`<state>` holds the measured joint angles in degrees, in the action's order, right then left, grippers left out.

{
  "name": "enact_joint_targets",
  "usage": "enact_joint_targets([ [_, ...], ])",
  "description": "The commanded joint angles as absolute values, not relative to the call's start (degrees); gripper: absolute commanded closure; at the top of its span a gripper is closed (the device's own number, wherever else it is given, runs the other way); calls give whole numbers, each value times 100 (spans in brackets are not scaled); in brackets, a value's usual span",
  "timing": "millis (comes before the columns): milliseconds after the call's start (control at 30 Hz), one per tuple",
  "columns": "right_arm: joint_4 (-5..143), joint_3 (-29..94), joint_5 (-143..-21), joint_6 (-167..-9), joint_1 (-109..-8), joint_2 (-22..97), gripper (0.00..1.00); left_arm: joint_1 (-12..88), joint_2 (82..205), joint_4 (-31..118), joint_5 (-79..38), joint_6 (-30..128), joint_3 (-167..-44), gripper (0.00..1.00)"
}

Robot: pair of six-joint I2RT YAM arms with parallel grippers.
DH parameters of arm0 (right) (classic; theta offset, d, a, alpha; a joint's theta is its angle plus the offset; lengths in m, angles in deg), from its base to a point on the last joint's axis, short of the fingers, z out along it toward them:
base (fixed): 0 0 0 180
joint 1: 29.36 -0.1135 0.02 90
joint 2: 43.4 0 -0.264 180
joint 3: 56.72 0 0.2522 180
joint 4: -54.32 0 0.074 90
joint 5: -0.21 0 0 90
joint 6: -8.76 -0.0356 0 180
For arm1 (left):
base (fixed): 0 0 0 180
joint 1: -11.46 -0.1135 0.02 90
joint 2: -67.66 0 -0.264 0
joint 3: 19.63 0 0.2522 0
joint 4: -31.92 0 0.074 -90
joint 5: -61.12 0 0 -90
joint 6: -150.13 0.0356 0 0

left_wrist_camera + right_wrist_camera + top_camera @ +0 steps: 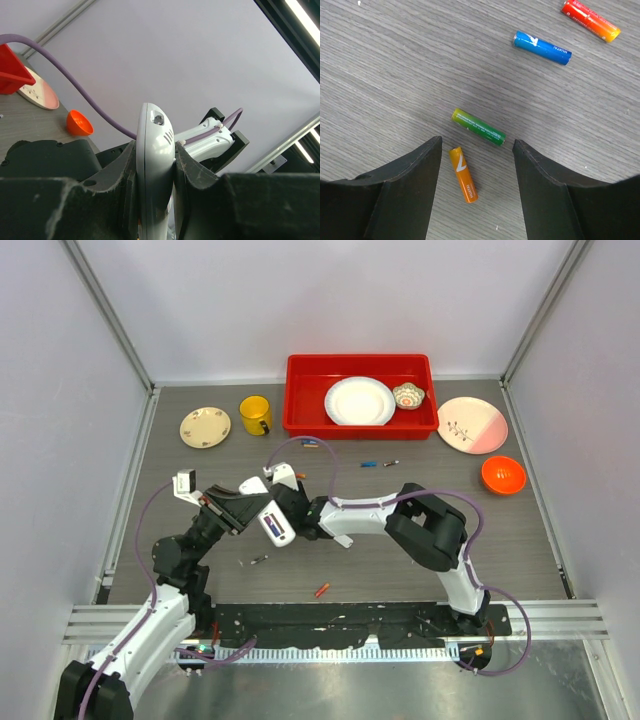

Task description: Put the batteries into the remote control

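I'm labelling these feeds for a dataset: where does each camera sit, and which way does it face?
Top external: above and behind the bases, looking down on the table; left arm and right arm show.
Left wrist: behind the left gripper, angled up across the table toward the wall; its fingers clamp the remote control.
Right wrist: behind the right gripper, facing straight down at four batteries; its open fingers show.
Shared: top external and left wrist both show the remote control and the orange bowl.
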<state>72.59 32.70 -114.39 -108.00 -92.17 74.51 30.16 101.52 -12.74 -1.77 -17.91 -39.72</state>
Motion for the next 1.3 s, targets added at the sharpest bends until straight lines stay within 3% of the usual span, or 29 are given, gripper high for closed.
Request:
enact_joint_targets([
  [0,7212,3482,-11625,-10690,-9080,7613,36,3027,10106,-1462,-243,-1819,-3990,100],
  [633,7168,3026,-11563,-10822,-8851,7456,48,3036,10106,-1374,-251,-1801,-3946,100],
  [1100,7133,2849,-11361,-10637,-8772,7411,75,3027,10097,-1268,-269,-1766,-3920,100],
  [1200,7229,2832,-11352,-10672,-8754,7411,88,3036,10097,-1242,-269,-1748,-3920,100],
  [1233,7247,2823,-11317,-10690,-8711,7394,99,3027,10097,-1233,-269,-1740,-3911,100],
  [1267,7265,2762,-11291,-10760,-8684,7368,99,3027,10097,-1224,-269,-1731,-3911,100],
])
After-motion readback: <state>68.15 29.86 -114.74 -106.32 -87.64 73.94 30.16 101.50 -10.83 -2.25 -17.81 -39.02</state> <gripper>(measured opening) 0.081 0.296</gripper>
